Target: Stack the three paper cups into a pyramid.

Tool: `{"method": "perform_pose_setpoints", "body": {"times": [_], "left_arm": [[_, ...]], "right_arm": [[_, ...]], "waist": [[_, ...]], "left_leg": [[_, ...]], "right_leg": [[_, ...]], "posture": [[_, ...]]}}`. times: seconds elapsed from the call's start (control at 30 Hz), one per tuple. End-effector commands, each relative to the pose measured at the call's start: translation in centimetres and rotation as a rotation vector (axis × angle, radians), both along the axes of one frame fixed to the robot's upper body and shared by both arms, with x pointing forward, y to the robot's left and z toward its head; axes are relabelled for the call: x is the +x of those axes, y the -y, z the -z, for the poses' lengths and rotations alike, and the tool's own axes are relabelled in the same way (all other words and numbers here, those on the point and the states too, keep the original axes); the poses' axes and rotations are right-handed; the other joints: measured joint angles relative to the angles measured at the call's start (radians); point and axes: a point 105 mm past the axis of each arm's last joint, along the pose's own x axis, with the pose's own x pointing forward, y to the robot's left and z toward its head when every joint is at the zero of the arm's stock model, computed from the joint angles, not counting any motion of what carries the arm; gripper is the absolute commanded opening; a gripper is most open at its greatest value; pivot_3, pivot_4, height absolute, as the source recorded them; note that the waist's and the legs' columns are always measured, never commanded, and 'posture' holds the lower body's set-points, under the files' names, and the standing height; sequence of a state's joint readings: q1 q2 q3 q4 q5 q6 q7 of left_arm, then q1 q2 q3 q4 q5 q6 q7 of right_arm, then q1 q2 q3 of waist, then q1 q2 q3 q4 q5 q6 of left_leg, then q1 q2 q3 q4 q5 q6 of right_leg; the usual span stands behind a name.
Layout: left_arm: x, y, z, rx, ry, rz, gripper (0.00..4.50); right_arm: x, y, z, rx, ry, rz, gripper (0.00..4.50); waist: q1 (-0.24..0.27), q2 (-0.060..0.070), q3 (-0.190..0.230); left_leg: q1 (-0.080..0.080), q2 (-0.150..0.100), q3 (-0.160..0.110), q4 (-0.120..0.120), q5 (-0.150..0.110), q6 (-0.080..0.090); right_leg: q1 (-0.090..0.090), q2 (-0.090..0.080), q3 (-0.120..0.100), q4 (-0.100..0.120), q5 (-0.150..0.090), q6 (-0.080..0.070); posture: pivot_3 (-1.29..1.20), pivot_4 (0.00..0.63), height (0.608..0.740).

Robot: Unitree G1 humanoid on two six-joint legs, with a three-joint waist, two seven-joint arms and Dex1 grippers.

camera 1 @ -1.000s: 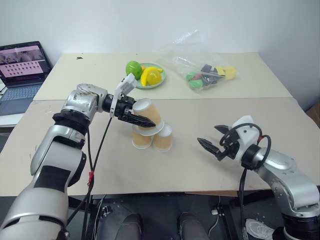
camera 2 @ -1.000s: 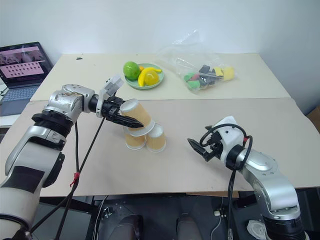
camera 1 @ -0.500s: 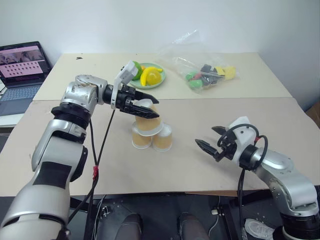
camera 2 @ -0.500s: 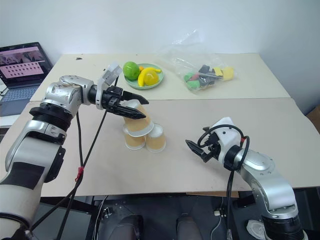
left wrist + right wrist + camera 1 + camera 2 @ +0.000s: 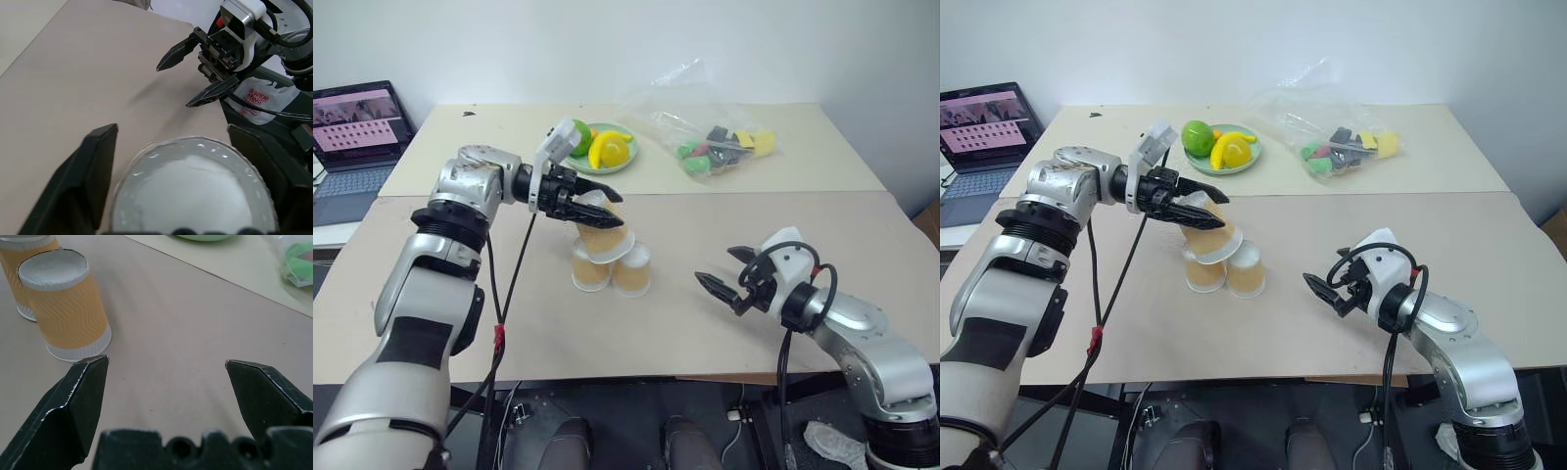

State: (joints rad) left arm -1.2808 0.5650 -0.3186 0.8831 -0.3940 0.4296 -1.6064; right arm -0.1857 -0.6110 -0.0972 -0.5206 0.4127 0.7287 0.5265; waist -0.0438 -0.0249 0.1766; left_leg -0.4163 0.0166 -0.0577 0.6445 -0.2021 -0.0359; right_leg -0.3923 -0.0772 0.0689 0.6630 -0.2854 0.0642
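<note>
On the counter (image 5: 509, 313) two base cups (image 5: 612, 271) stand upside down, touching. The top cup (image 5: 603, 233) sits tilted on them, inside the left pincer (image 5: 604, 205), fingers just apart from its sides (looks released). Right pincer (image 5: 726, 278) hangs spread and empty, well apart.

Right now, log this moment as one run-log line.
top cup: resting on two base cups | left gripper: open around it | right gripper: open, apart

three paper cups (image 5: 609, 257), two end effectors (image 5: 607, 203)
</note>
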Motion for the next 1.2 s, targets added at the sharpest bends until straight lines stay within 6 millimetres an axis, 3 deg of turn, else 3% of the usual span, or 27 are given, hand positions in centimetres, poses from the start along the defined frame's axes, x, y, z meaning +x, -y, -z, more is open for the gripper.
{"method": "perform_pose_setpoints", "body": {"times": [0.03,0.4,0.63,0.87,1.0,1.2], "left_arm": [[-0.1,0.0,-1.4,-0.020,0.038,0.009,2.37],[-0.2,-0.2,-1.5,-0.006,0.046,0.008,2.37],[0.1,0.0,-3.9,0.033,0.104,0.002,2.37],[0.0,1.6,-3.7,0.096,0.128,0.052,2.37],[0.1,1.7,-2.4,0.177,0.139,0.073,2.37],[0.4,2.0,-2.3,0.218,0.169,0.083,2.37]], "right_arm": [[0.1,0.0,-1.4,-0.004,0.060,-0.011,4.50],[0.1,-0.2,-1.3,0.000,0.053,-0.019,4.50],[0.3,-0.2,-1.1,0.005,0.049,-0.020,4.50],[0.2,-0.2,-0.8,0.023,0.052,0.004,4.50],[-0.2,-0.1,-0.7,0.030,0.051,0.019,4.50],[-0.6,-0.1,-0.4,0.041,0.047,0.036,4.50]], "waist": [[0.000,0.000,0.000],[0.000,0.000,0.000],[0.001,0.000,0.000],[0.001,0.000,0.000],[0.000,0.000,0.000],[0.000,0.000,0.000]], "left_leg": [[0.000,0.000,0.000,0.000,0.000,0.000],[0.000,0.000,0.000,0.000,0.000,0.000],[0.000,0.000,0.000,0.000,0.000,0.000],[0.000,0.000,0.000,0.000,0.000,0.000],[0.000,0.000,0.000,0.000,0.000,0.000],[0.000,0.000,0.000,0.001,0.000,0.000]], "right_leg": [[0.000,0.000,0.000,0.000,0.000,0.000],[0.000,0.000,0.000,0.000,0.000,0.000],[0.000,0.000,0.000,0.000,0.000,0.000],[0.000,0.000,0.000,0.000,0.000,0.000],[0.000,0.000,0.000,0.000,0.000,0.000],[0.000,0.000,0.000,0.000,0.000,0.000]], "posture": [[0.00,0.150,0.740],[0.00,0.150,0.740],[0.00,0.150,0.740],[0.00,0.150,0.740],[0.00,0.150,0.740],[0.00,0.150,0.740]]}}
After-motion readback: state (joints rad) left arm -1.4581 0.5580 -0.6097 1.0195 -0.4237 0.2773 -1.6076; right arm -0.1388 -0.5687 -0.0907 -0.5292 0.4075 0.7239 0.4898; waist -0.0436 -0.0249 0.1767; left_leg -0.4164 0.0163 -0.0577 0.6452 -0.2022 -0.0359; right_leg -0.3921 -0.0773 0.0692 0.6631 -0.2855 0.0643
